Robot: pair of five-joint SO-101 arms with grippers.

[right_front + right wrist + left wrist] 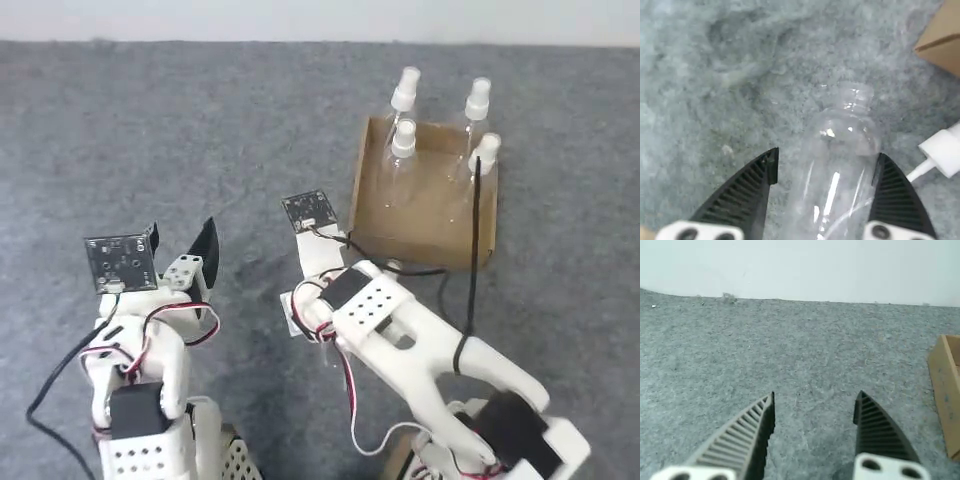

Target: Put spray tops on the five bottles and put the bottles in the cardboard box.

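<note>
right gripper (827, 155) astride capless bottle (845, 120)

Four capped bottles (402, 170) in box (362, 190); fifth bottle (840, 150) uncapped.

Readable text, labels, brands, numbers, signs: none.

Circuit board, left arm wrist (120, 262): small pale markings, too small to read.
Circuit board, right arm wrist (310, 210): the same, too small to read.
Cardboard box (360, 200), far right on the counter: plain brown faces.
</note>
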